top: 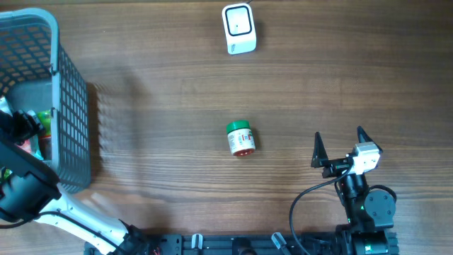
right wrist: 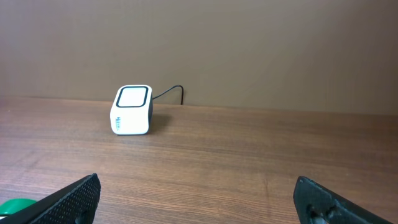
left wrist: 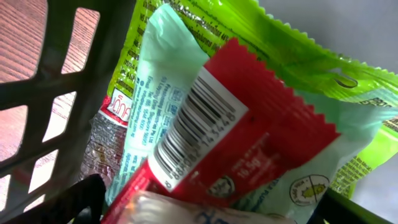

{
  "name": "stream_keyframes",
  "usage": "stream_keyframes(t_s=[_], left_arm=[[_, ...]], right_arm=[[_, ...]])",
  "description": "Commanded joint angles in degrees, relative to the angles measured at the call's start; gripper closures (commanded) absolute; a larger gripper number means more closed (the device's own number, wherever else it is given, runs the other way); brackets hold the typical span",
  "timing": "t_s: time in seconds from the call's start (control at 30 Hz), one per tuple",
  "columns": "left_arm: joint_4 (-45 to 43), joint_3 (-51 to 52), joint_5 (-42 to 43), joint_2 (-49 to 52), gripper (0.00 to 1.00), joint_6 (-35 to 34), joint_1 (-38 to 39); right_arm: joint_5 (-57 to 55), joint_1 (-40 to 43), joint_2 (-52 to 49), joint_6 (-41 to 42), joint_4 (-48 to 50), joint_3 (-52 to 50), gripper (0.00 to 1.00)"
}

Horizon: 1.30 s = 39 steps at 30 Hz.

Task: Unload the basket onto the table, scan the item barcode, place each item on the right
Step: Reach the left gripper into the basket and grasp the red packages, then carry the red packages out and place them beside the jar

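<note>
Where wrappers lie, left claw gapes

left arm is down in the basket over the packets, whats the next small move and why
Probably ease the left gripper down and close it on the red packet. Its jaws stand open with nothing held, and that packet lies on top of the mint packet inside the basket, barcode in plain view. The scanner waits across the table.
</note>
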<state>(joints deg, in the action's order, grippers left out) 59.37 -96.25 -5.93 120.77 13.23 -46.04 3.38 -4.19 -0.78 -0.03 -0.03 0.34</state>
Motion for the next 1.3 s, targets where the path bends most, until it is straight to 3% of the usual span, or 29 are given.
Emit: stream_keyframes(t_s=[0.0, 0.1, 0.13, 0.17, 0.23, 0.33, 0.4, 0.67, 0.83, 0.9, 1.27], left_arm=[[-0.72, 0.83, 0.96, 1.07, 0.12, 0.48, -0.37], [-1.16, 0.83, 0.96, 1.07, 0.24, 0.5, -0.37], [-1.33, 0.83, 0.96, 1.07, 0.35, 0.5, -0.37], [-1.4, 0.83, 0.96, 1.07, 0.53, 0.5, -0.37], [-1.55, 0.83, 0.96, 1.07, 0.69, 0.48, -0.37], [-1.62, 0.83, 0.98, 1.07, 0.7, 0.48, -0.37], [-1.79, 0.72, 0.96, 1.05, 0.8, 0.48, -0.35], [-0.81, -4.74, 1.03, -2.93, 0.85, -2.54, -0.13], [-1.4, -8.92, 1.03, -10.12, 0.89, -3.63, 1.14], [-2.27, -9.94, 1.05, -13.51, 0.96, -3.65, 2.01], [-11.69, -10.32, 2.03, -34.62, 0.96, -6.23, 14.38]], right_arm=[[-0.55, 0.24, 0.35, 0.59, 0.15, -0.04, 0.0], [-0.55, 0.24, 0.35, 0.59, 0.15, -0.04, 0.0], [-0.55, 0.24, 0.35, 0.59, 0.15, -0.04, 0.0], [-0.55, 0.24, 0.35, 0.59, 0.15, -0.04, 0.0], [-0.55, 0.24, 0.35, 0.59, 0.15, -0.04, 0.0], [-0.55, 0.24, 0.35, 0.59, 0.15, -0.04, 0.0], [-0.55, 0.24, 0.35, 0.59, 0.15, -0.04, 0.0], [-0.55, 0.24, 0.35, 0.59, 0.15, -0.04, 0.0], [-0.55, 0.24, 0.35, 0.59, 0.15, -0.04, 0.0], [-0.55, 0.24, 0.35, 0.59, 0.15, -0.04, 0.0], [-0.55, 0.24, 0.35, 0.59, 0.15, -0.04, 0.0]])
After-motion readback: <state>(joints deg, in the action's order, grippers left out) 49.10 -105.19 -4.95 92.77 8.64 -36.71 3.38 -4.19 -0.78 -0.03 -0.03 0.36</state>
